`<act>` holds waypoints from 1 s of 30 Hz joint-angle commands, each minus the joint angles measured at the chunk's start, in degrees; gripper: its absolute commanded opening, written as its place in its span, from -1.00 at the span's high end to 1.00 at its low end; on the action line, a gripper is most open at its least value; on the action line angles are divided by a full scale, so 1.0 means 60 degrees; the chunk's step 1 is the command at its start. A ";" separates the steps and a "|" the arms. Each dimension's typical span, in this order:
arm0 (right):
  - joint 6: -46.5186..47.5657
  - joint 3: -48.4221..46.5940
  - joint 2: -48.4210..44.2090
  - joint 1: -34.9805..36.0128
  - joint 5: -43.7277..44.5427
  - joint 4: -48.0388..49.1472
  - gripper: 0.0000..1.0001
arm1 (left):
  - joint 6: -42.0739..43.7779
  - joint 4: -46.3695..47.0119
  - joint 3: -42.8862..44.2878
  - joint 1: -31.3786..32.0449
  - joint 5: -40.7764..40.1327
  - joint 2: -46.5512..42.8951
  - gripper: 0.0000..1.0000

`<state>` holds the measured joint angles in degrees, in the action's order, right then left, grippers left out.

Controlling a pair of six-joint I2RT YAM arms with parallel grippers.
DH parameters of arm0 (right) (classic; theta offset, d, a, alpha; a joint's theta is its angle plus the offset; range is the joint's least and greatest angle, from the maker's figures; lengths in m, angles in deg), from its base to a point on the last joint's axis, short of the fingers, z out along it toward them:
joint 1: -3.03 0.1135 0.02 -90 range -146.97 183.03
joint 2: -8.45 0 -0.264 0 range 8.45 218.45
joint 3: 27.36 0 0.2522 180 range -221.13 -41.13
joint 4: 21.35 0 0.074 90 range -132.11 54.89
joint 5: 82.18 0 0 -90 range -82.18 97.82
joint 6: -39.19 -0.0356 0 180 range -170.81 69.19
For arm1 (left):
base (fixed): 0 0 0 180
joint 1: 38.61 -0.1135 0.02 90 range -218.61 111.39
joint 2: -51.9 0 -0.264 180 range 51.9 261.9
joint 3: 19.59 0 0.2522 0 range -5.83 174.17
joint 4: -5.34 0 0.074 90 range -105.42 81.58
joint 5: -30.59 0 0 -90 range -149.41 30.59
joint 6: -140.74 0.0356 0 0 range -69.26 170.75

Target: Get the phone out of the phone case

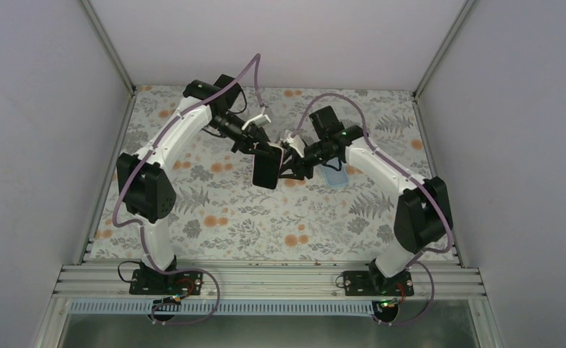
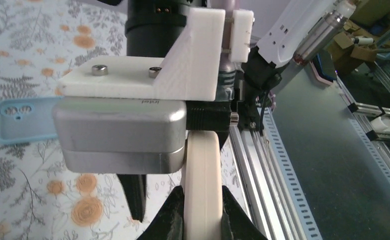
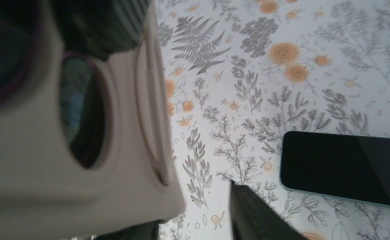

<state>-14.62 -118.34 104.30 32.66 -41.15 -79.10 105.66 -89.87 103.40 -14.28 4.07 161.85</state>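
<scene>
Phone (image 1: 268, 167) clamped in L end effector (image 2: 202, 215), R end effector (image 1: 293, 164) jaws apart beside it, case (image 2: 20, 120) on table (image 1: 215, 239)

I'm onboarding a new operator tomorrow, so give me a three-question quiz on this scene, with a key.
1. What colour is the case lying by the right arm?
2. True or false: the left tool has its fingers spread wide with nothing between them.
3. In the top view, the black phone shows: A) by the far left corner; B) at the centre, next to the right tool; C) on the near rail.
Key: 1. Light blue. 2. False: they pinch a cream slab, seen edge-on. 3. B.
</scene>
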 commanded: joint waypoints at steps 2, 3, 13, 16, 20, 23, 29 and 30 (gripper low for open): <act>-0.2217 0.0367 -0.1446 0.0584 -0.0930 0.4555 0.47 | -0.0350 0.1579 -0.0136 0.0278 0.2028 -0.0092 0.95; -0.2348 0.0409 -0.1564 0.0537 -0.0947 0.4739 0.53 | -0.0413 0.1622 -0.0126 0.0246 0.1997 -0.0105 0.95; -0.2278 -0.0227 -0.1594 0.0202 -0.1865 0.3644 0.93 | -0.1850 0.3684 -0.1197 -0.0333 0.0459 -0.0897 0.84; -0.2280 -0.0181 -0.1643 0.0154 -0.1988 0.3486 0.93 | -0.2420 0.4740 -0.1397 -0.0417 -0.0487 -0.1346 0.17; -0.2391 -0.0164 -0.1682 0.0006 -0.2203 0.3412 0.93 | -0.3032 0.5553 -0.1222 -0.0576 -0.1293 -0.1705 -0.45; -0.2381 -0.0198 -0.1645 -0.0150 -0.2177 0.3232 0.92 | -0.3268 0.5836 -0.1083 -0.0763 -0.1703 -0.1888 -0.72; -0.2476 0.0054 -0.1370 -0.0637 -0.1853 0.3084 0.93 | -0.3593 0.6667 -0.1190 -0.0938 -0.2951 -0.2932 -1.00; -0.2536 0.0086 -0.1283 -0.0740 -0.1842 0.3096 0.93 | -0.3688 0.6958 -0.1351 -0.0936 -0.3141 -0.3247 -1.00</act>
<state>-29.46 -117.26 97.63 29.82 -46.57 -62.66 86.25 -57.02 95.71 -18.71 -6.36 148.63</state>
